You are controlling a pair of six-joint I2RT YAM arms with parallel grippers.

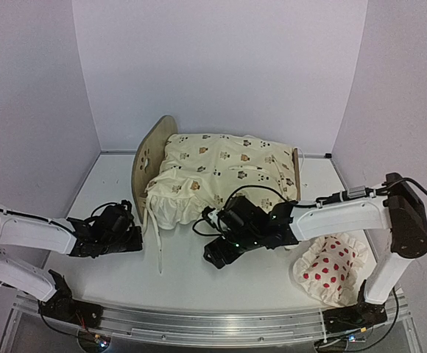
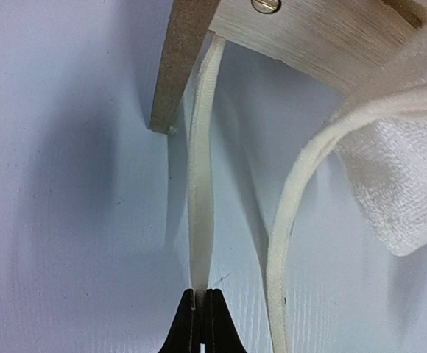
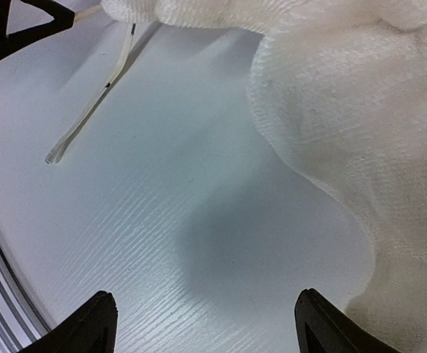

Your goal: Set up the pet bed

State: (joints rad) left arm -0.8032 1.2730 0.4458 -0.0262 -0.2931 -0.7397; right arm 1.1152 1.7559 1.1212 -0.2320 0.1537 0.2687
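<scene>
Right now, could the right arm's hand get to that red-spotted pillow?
Probably yes. The pillow lies uncovered on the table beside that arm's base, and the right hand is open and empty, near the cushion. The arm would have to fold back towards itself, which looks tight.

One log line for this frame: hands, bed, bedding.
left hand: shut on tie strap by pet bed | right hand: open, beside cushion | cushion: on pet bed | pillow: on table
</scene>
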